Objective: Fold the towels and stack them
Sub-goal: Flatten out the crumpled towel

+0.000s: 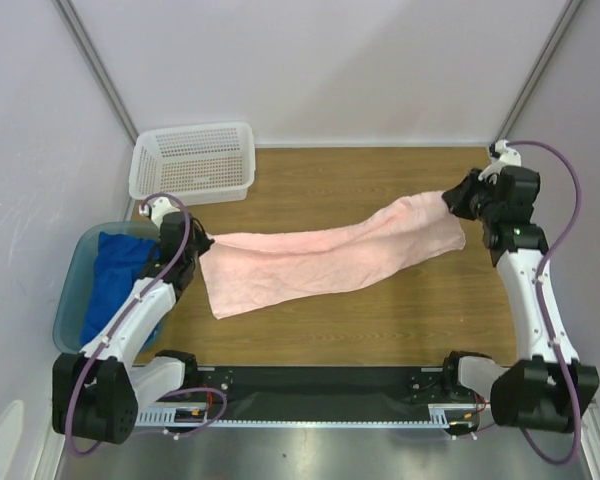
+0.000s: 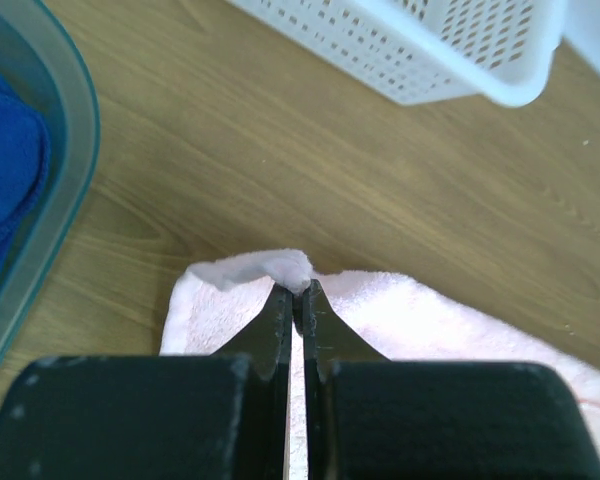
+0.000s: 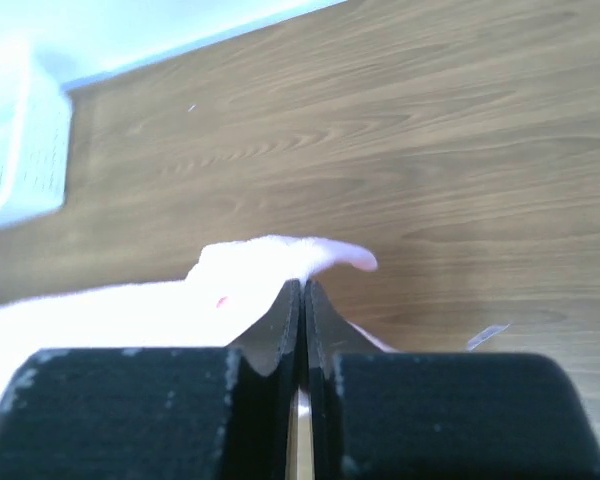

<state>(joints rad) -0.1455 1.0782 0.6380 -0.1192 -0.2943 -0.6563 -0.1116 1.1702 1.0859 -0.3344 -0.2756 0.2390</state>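
A pale pink towel point(image 1: 320, 258) stretches across the wooden table from left to far right, sagging and creased in the middle. My left gripper point(image 1: 202, 240) is shut on its left corner; in the left wrist view the pink towel point(image 2: 430, 320) bunches at the tips of that left gripper point(image 2: 300, 290). My right gripper point(image 1: 448, 200) is shut on the far right corner, where the pink towel point(image 3: 180, 300) puckers over the tips of the right gripper point(image 3: 302, 285). A royal blue towel point(image 1: 120, 280) lies crumpled in the teal tub point(image 1: 72, 290).
A white perforated basket point(image 1: 192, 162) stands at the back left, near the left gripper; the basket point(image 2: 430, 50) fills the top of the left wrist view. The tub's rim point(image 2: 65, 170) lies close on the left. Walls enclose the table on three sides.
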